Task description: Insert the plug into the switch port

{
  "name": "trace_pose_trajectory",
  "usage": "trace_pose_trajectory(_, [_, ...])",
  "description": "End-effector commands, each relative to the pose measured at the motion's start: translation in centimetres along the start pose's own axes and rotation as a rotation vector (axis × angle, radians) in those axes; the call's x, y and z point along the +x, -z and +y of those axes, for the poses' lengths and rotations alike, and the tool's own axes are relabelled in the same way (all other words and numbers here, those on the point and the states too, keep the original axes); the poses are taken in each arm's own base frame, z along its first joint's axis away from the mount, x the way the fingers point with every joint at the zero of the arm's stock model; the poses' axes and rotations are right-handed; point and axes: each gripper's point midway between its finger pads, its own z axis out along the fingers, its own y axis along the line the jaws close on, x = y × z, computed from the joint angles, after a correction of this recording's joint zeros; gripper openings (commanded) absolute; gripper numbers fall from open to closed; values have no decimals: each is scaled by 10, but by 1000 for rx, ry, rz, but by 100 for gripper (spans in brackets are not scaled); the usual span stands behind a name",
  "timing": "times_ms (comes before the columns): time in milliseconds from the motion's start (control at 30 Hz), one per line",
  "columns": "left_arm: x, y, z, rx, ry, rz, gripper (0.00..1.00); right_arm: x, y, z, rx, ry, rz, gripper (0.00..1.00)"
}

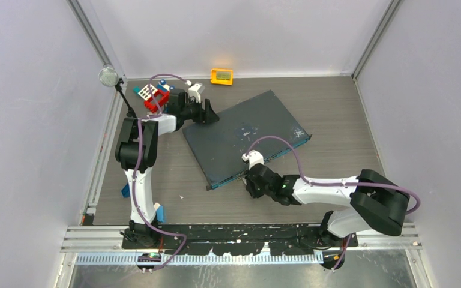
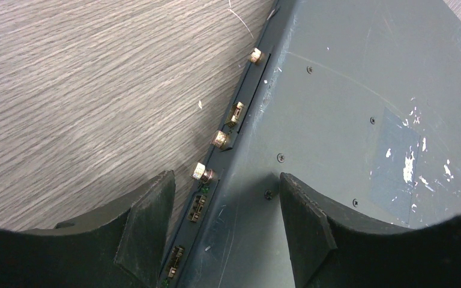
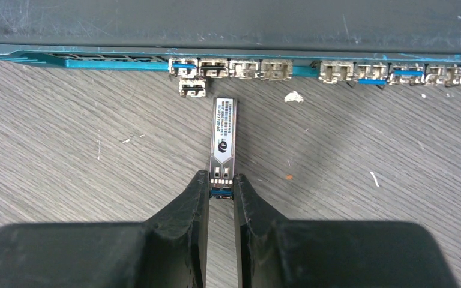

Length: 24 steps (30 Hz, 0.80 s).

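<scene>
The switch is a large flat dark-grey box (image 1: 246, 135) with white scuffs, lying askew on the table. Its thin teal-blue front face (image 3: 96, 63) carries a row of small sockets, the switch ports (image 3: 243, 69). My right gripper (image 3: 221, 183) is shut on the rear end of the plug (image 3: 223, 135), a slim metal module with a white label. The plug points at the port row, and its tip is just short of it. In the top view the right gripper (image 1: 249, 177) is at the front face. My left gripper (image 2: 225, 189) is open, astride the box's back edge (image 2: 240, 120).
A small orange-yellow box (image 1: 221, 76) lies at the back wall. Red, white and blue toy pieces (image 1: 153, 96) sit behind the left arm, beside a round lamp on a stalk (image 1: 108, 76). A metal socket piece (image 3: 192, 88) sticks out of the front face just below the port row.
</scene>
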Motion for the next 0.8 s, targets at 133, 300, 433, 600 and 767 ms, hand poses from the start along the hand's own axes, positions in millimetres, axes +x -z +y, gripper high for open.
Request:
trace_pose_trajectory(133, [-6,0,-1,6,-41,-7,65,24,3,10,-12,63,244,1])
trace_pose_trajectory(300, [-6,0,-2,7,-40,-6,65,37,-5,13,-17,64,324,0])
trace_pose_trajectory(433, [-5,0,-1,6,-40,-6,65,35,-4,8,12,69,308,0])
trace_pose_trajectory(600, [-5,0,-1,6,-40,-6,65,23,9,0,29,53,228,1])
trace_pose_trajectory(767, [-6,0,-2,7,-41,-7,65,24,17,0,6,27,198,0])
